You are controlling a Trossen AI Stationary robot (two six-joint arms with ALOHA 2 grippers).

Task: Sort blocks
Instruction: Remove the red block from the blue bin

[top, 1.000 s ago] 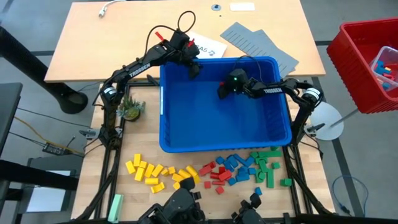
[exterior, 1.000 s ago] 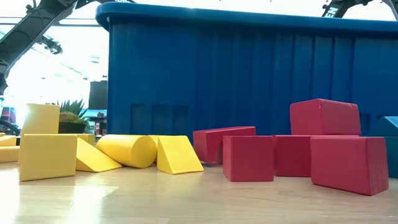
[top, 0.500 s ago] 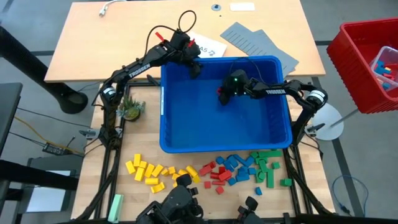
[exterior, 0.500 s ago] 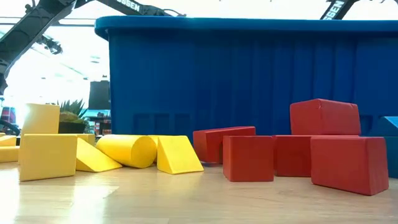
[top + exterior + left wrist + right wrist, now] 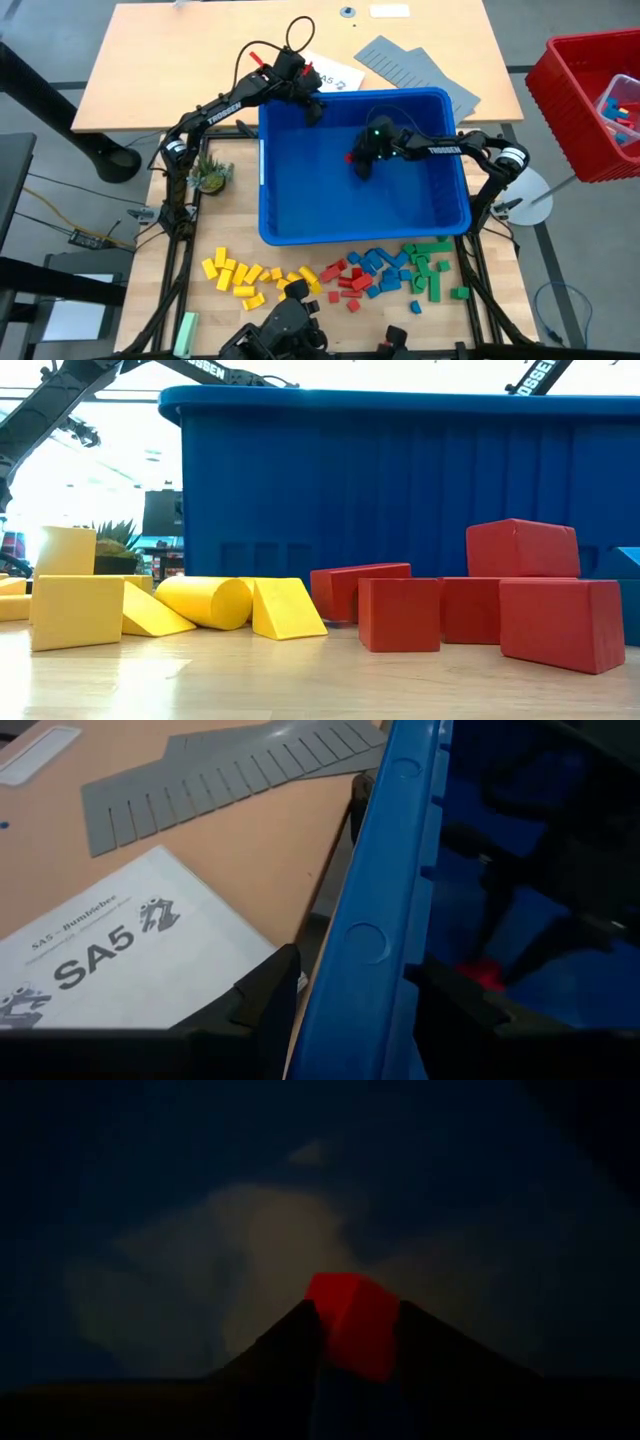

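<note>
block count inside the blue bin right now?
1: a red block, pinched in the right gripper low inside the blue bin. Others may be hidden beneath that gripper.

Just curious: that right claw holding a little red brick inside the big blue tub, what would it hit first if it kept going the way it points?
Probably the blue plastic bin's floor. The right gripper, shut on the small red block, points down at it; depth is unclear.

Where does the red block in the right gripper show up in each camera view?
High view: red block is a small spot at the right gripper, inside the blue bin.
Low view: not in it; the bin's wall hides the inside.
Left wrist view: a red spot low down, past the bin's rim.
Right wrist view: centre, between the gripper's fingers.
Shared landmark: the blue bin.
</note>
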